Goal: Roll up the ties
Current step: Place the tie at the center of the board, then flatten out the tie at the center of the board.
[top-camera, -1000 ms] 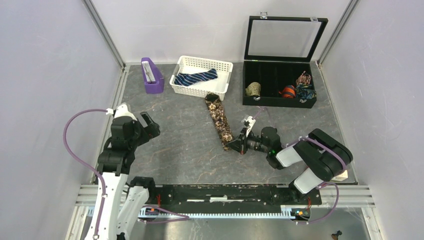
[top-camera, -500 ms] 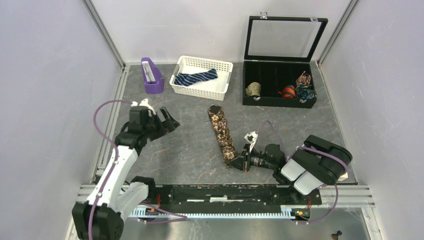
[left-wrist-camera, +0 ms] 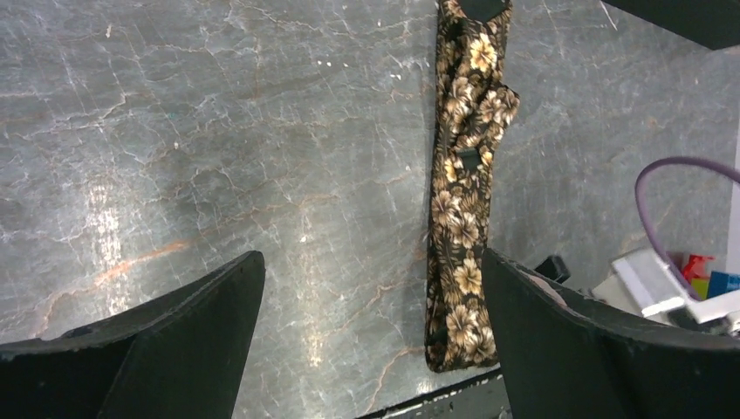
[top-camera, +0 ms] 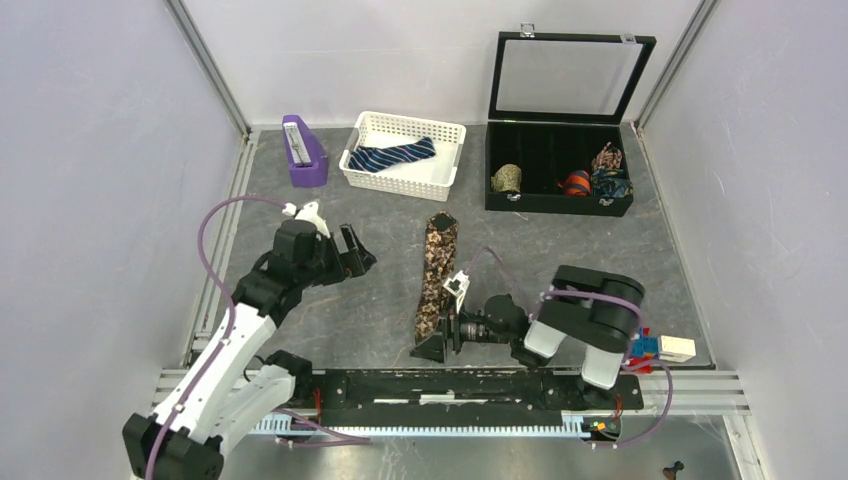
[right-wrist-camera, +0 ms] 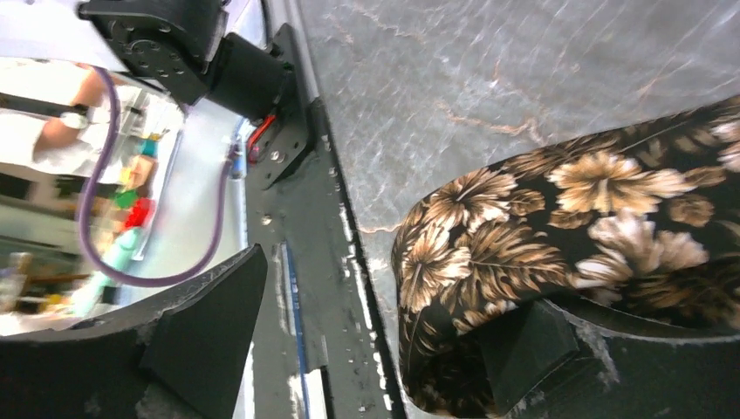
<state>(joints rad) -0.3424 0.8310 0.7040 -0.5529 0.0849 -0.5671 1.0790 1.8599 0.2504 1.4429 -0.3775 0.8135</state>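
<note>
A brown floral tie (top-camera: 434,280) lies flat on the table, running from mid-table to the near edge. Its near end (right-wrist-camera: 489,262) is draped over one finger of my right gripper (top-camera: 432,346), whose jaws stand wide open at the table's front edge (right-wrist-camera: 366,340). A navy striped tie (top-camera: 393,155) lies in the white basket (top-camera: 440,182). My left gripper (top-camera: 358,255) hovers open to the left of the brown tie, with bare table between its fingers (left-wrist-camera: 371,271). In the left wrist view the brown tie (left-wrist-camera: 462,218) runs along the inside of the right finger.
A black case (top-camera: 557,203) with its lid up stands at the back right and holds several rolled ties. A purple holder (top-camera: 303,152) stands at the back left. The metal rail (top-camera: 450,385) runs along the near edge, with small coloured blocks (top-camera: 655,347) beside the right arm's base.
My right gripper opened and swung left along the near edge, dragging the brown tie's near end with it. The left arm reached rightward toward the tie.
</note>
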